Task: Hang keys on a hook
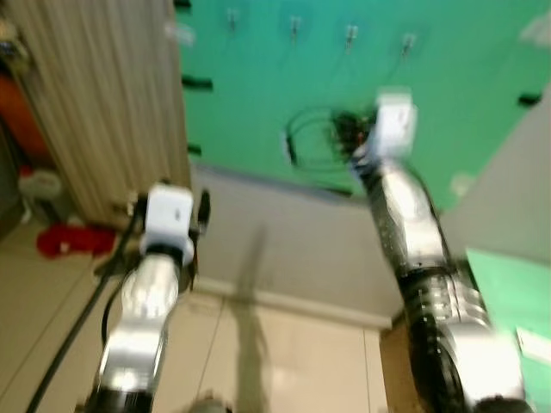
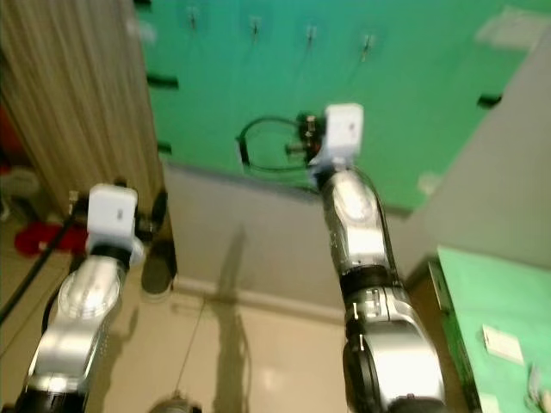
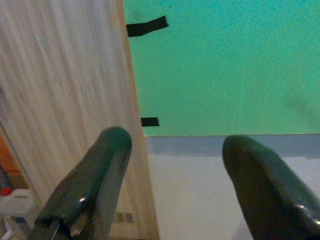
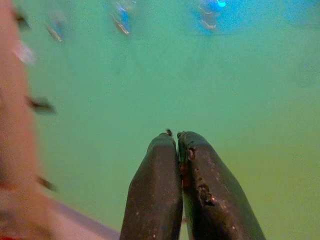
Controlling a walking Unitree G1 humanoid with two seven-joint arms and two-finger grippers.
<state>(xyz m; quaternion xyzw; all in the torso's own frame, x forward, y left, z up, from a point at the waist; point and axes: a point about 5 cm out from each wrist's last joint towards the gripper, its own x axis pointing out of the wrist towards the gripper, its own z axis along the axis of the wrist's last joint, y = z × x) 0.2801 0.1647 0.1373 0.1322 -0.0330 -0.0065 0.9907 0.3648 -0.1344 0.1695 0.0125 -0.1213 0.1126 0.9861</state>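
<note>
Right arm raised toward the hooks, keys not yet hung

The right gripper, fingers pressed together, nears the green wall below the hooks; whether it pinches keys cannot be told. The left gripper hangs spread, low beside the wooden panel

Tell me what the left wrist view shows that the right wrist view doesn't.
Left wrist view: the left end effector, fingers spread apart. Right wrist view: the right end effector, fingers pressed together, aimed at a blurred row of hooks high up. Shared: the green wall, a pale wooden panel, black tape strips and the grey lower wall.
</note>
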